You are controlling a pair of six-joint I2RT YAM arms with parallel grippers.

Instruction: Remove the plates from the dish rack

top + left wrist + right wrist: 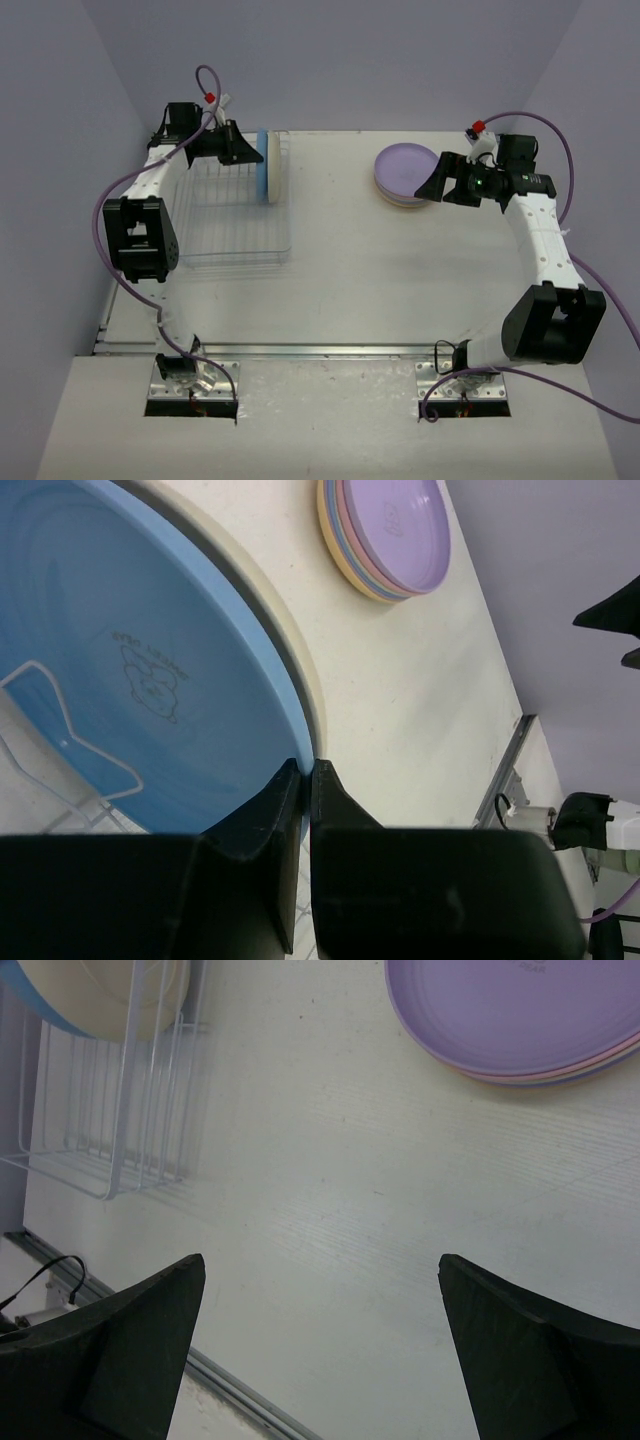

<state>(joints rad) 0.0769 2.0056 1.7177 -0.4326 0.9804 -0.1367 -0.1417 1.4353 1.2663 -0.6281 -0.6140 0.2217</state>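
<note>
A blue plate [264, 167] stands upright at the right end of the wire dish rack [235, 215], with a cream plate [300, 655] just right of it. My left gripper [250, 152] is shut on the blue plate's rim [308, 772], one finger on each face. The other plates lie in a stack [405, 175] on the table at the back right, a lavender one [395, 525] on top. My right gripper [432, 180] hovers just right of the stack, open and empty [320, 1270]. In the right wrist view the rack [110, 1130] and the cream plate [100, 995] show at the upper left.
The rest of the rack's slots hold nothing. A metal rail [300, 350] runs along the table's near edge. Purple cables [560, 130] loop off both arms. Walls close in on the left, back and right.
</note>
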